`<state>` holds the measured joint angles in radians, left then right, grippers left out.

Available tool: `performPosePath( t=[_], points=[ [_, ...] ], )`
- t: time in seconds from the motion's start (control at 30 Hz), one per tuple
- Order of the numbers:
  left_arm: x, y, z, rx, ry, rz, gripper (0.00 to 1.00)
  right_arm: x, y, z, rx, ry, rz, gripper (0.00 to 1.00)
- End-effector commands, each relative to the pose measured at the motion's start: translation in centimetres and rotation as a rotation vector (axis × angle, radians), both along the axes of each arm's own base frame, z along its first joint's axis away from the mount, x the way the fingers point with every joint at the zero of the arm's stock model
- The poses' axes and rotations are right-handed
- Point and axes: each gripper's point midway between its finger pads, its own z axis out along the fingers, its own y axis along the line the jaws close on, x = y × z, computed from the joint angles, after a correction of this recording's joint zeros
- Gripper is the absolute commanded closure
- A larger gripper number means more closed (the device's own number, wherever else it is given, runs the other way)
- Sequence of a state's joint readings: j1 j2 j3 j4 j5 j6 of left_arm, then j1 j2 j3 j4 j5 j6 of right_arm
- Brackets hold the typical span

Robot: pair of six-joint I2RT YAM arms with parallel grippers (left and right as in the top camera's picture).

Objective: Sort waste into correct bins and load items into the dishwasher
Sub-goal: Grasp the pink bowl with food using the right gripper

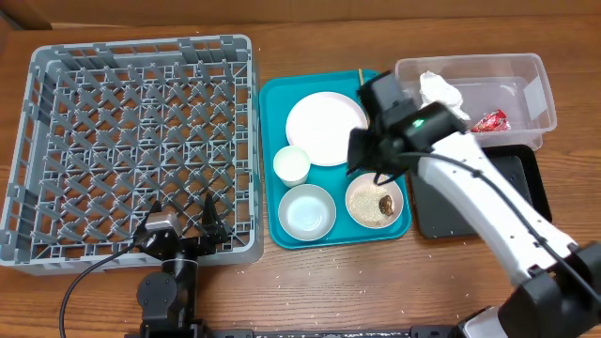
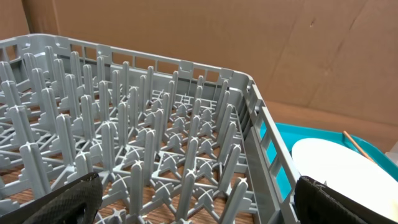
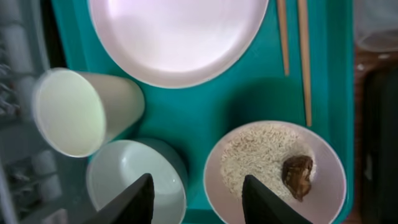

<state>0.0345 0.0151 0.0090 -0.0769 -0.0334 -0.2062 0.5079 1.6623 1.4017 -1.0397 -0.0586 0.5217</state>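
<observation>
Right gripper [image 3: 199, 202], jaws half spread and empty, hangs over the tray's [image 3: 205, 102] near right corner. The rice bowl [image 3: 326, 186] and its scrap [image 3: 297, 176] lie just toward the right edge. Left gripper [image 2: 199, 194] sits wide open at the rack [image 2: 155, 124].

Everything's around the serving tray [image 1: 271, 105]: on it, plate [image 1: 326, 128] at the back, chopsticks [image 3: 305, 62] back right, cup [image 1: 292, 165] left, empty bowl [image 1: 307, 211] front left, rice bowl [image 1: 374, 202] with the food scrap [image 3: 297, 176] front right. The dish rack [image 1: 141, 43] sits to its left. To its right, the tub [image 1: 528, 69] holding napkin [image 1: 441, 92] and wrapper [image 1: 489, 121], shallow tray [image 1: 524, 192] in front.
</observation>
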Motion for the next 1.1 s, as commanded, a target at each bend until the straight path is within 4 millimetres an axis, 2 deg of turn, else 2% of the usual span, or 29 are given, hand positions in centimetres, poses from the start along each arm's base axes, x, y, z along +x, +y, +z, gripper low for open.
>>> performPosePath(
  t=[0.0,0.17,0.33,0.63,0.8,1.07],
  points=[
    [0.0,0.1,0.1,0.02,-0.006,0.002,0.0,-0.7,-0.3,-3.9,-0.071,0.032,0.014,0.53],
    [0.0,0.1,0.1,0.02,-0.006,0.002,0.0,-0.8,0.1,-7.5,-0.119,0.085,0.082,0.56],
    [0.0,0.1,0.1,0.02,-0.006,0.002,0.0,-1.4,0.4,-9.9,-0.152,0.142,0.117,0.62],
    [0.0,0.1,0.1,0.02,-0.006,0.002,0.0,-2.5,1.2,-10.8,-0.147,0.171,0.076,0.73],
    [0.0,0.1,0.1,0.02,-0.006,0.002,0.0,-2.9,0.6,-11.3,-0.159,0.194,-0.001,0.79],
    [0.0,0.1,0.1,0.02,-0.006,0.002,0.0,-3.4,0.1,-12.5,-0.184,0.24,-0.068,0.83]
  ],
)
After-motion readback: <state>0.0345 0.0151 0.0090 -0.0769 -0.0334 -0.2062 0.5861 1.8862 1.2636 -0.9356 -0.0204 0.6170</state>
